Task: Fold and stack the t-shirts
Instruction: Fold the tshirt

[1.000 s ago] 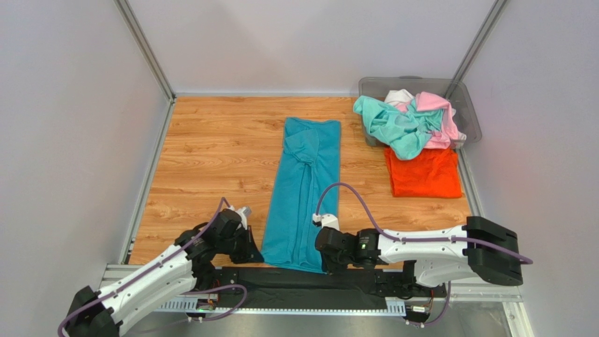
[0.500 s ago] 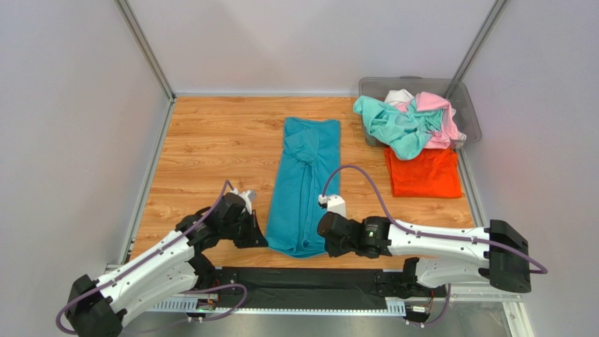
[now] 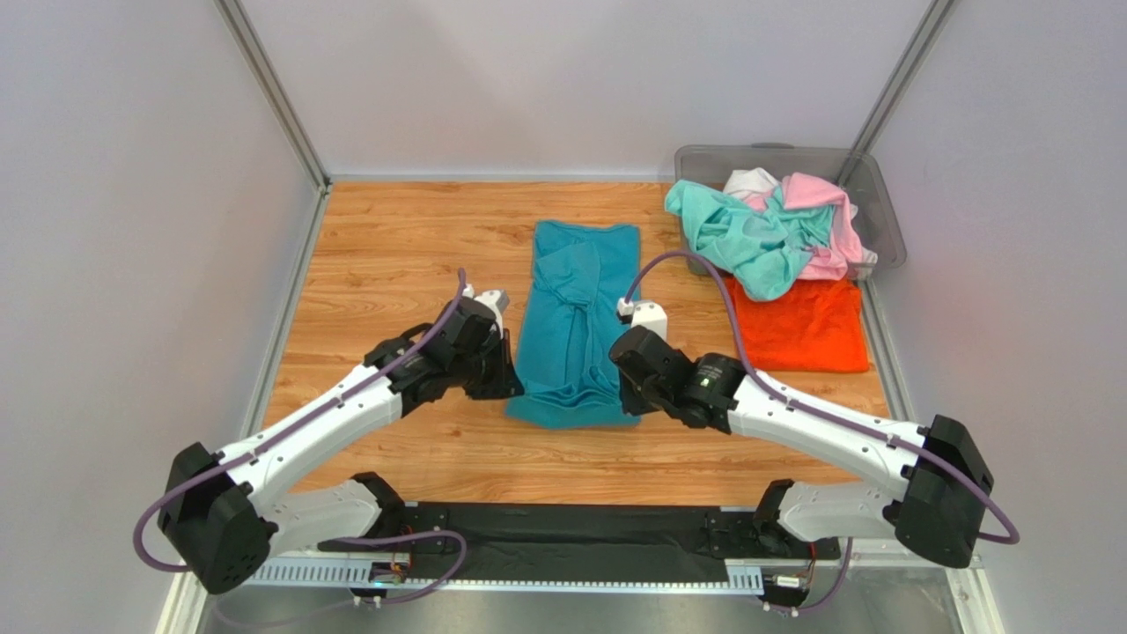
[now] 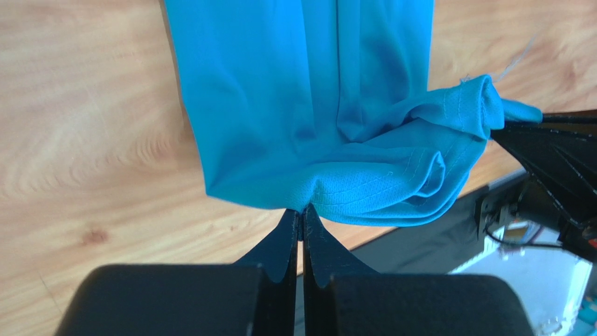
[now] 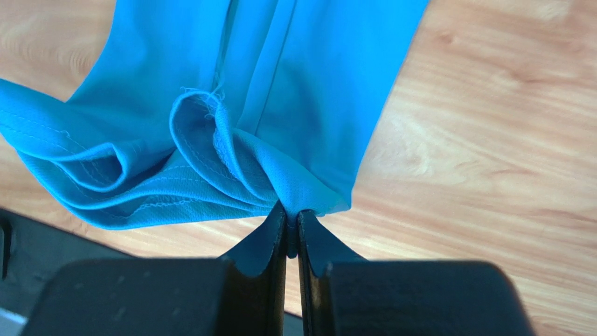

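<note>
Two pinches: left gripper (image 4: pixel 301 217) and right gripper (image 5: pixel 290 213) each clamped on a hem corner of the teal-blue t-shirt (image 3: pixel 578 324), which lies left of the grey bin (image 3: pixel 889 218). Light, limp cloth, sags between grips; hold corners, keep hem taut.

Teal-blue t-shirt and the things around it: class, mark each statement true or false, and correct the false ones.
1. The left pincer and the right pincer are each shut on the teal-blue t-shirt. True.
2. The orange t-shirt lies inside the grey bin. False: it lies flat on the table, in front of the bin.
3. The mint-green t-shirt hangs over the bin's near edge. True.
4. The teal-blue t-shirt lies fully flat. False: its near end is gathered up in the pincers.
</note>
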{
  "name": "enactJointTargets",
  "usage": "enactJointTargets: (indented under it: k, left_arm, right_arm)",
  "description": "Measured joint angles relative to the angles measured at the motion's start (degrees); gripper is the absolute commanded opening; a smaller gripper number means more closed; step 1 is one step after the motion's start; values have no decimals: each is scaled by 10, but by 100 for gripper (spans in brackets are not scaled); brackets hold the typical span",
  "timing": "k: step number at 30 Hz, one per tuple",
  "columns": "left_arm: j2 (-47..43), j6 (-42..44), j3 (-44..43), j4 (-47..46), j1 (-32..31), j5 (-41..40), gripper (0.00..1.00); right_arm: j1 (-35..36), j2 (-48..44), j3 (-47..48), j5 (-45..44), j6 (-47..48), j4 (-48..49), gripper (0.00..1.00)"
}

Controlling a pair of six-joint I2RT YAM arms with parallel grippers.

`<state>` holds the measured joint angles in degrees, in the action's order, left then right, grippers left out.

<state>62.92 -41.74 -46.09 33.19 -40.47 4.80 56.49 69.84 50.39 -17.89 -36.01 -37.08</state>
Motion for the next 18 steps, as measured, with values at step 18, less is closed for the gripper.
enactJointTargets:
  k: [18]
  left_arm:
    - [230, 72, -218, -18, 107, -2, 0]
  right_arm:
    - [-177, 114, 114, 77, 96, 43, 7]
